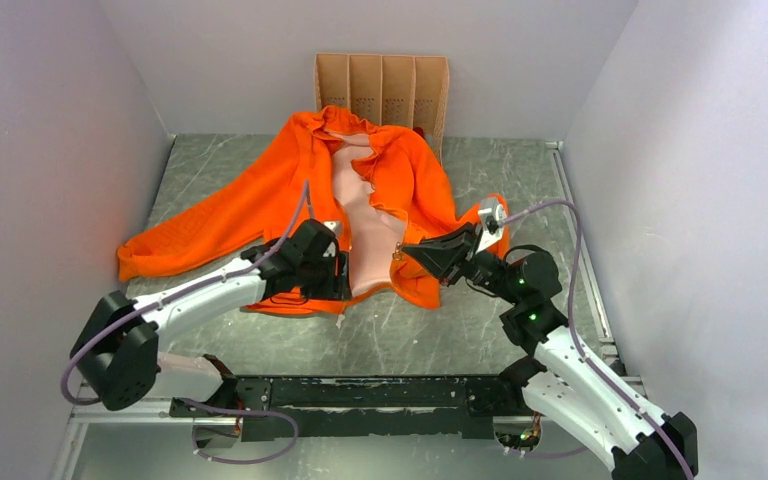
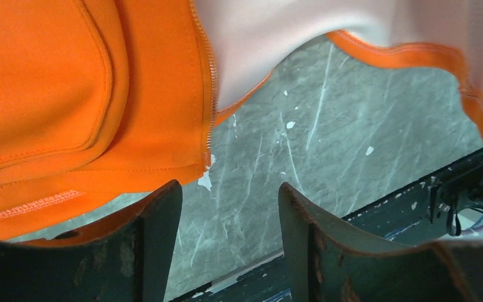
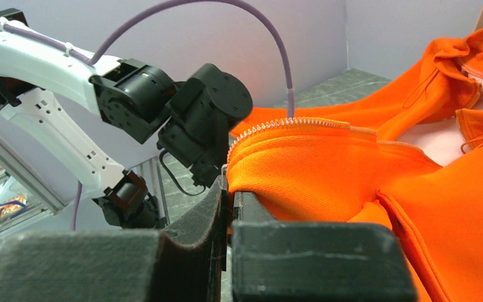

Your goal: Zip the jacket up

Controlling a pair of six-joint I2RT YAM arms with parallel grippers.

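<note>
Top view, 6 o'clock: both arm bases on a black rail point(image 1: 360, 395) at the table point(image 1: 410, 330) edge.

Left gripper point(image 1: 335, 272) sits at the jacket point(image 1: 400, 170) hem, on the left front panel. Its wrist view shows the jaws apart, with only bare table between the fingers point(image 2: 163, 214). The orange hem lies just past the left finger. The zipper point(image 2: 209, 94) teeth run down the panel edge toward it.

Right gripper point(image 1: 400, 252) reaches in from 4 o'clock to the right front panel's lower edge. Its wrist view shows the fingers point(image 3: 214, 207) pressed together and clamped on the orange fabric just under the zipper teeth. That edge is lifted into a ridge.

The jacket lies spread on its back mid-table, unzipped. Pink lining point(image 1: 365, 230) shows between the two panels. The collar is at 12 o'clock. One sleeve trails out to 9 o'clock. The other is bunched at 3 o'clock by the right wrist.

At 12 o'clock a plastic basket point(image 1: 380, 90) stands against the back wall, touching the collar.
</note>
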